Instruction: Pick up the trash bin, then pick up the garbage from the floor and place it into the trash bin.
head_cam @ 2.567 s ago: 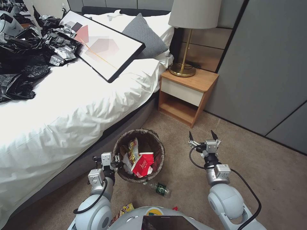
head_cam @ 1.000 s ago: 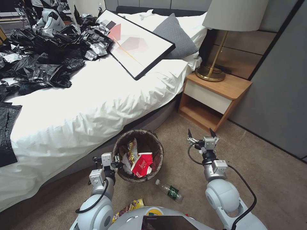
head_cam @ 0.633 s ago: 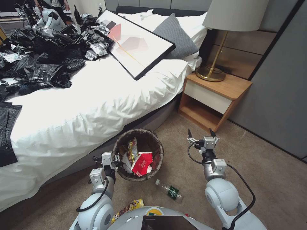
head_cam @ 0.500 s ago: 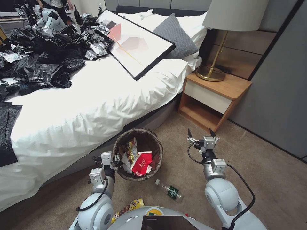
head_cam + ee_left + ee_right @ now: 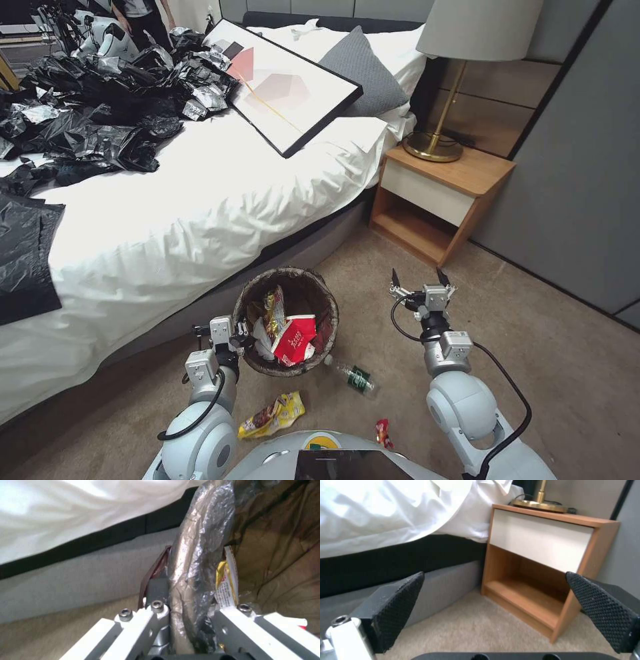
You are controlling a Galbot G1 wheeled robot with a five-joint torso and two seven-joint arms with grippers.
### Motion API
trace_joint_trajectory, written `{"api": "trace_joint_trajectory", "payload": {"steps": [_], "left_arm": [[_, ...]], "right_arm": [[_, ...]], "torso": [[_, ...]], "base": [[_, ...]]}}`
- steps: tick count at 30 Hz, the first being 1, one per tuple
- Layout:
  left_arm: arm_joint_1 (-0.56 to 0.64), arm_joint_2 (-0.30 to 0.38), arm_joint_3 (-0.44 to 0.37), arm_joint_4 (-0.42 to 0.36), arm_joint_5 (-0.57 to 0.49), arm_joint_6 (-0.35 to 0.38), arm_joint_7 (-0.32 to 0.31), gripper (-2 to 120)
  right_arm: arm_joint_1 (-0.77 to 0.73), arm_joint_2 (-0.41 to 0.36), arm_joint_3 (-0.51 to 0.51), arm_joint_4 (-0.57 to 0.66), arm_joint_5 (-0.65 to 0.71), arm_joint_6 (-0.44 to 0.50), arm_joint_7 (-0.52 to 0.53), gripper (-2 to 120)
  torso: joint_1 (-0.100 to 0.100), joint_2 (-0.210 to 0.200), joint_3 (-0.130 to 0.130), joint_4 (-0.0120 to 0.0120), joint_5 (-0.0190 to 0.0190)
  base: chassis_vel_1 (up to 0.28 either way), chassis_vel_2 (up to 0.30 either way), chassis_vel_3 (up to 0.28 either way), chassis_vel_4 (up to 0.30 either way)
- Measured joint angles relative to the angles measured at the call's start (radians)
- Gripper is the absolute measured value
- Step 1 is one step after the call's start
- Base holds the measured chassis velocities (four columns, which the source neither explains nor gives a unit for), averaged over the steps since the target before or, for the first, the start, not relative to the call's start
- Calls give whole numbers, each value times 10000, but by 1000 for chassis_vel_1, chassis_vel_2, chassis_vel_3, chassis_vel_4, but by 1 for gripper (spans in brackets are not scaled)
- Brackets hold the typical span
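Beige carpet [image 5: 533,347] beside white bed [image 5: 200,200], wooden nightstand [image 5: 440,193]. Left gripper [image 5: 241,331] clamped on trash bin [image 5: 285,320] rim. Right gripper [image 5: 421,279] spread wide, empty

Yellow snack bag [image 5: 272,415] and red wrapper [image 5: 382,432] now farther from robot

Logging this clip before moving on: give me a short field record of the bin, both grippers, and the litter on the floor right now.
trash bin: beside the bed, holds a red-and-white cup and wrappers
left gripper: shut on the bin's lined rim
right gripper: open, empty, above the carpet, facing the nightstand
floor litter: green-labelled bottle by the bin; yellow snack bag and small red wrapper near the robot's base
bed top: black bags, framed picture
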Motion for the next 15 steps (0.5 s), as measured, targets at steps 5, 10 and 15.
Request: {"api": "trace_joint_trajectory", "payload": {"steps": [5,10,15], "left_arm": [[13,-1,-16,-27,0,-2,-5,4],[41,-22,-19,-49,6,-4,-5,4],[59,-41,-31,-71,19,-8,-6,4]], "right_arm": [[-16,10,1,16,-12,5,-2,100],[-13,17,9,20,-32,66,-2,100],[5,34,23,-17,-102,198,2,100]], "torso": [[0,0,0,4,-2],[-1,0,0,-1,-3],[-1,0,-2,2,-1]], "base": [[203,-195,-194,206],[200,-196,-205,204],[142,-147,-152,148]]}}
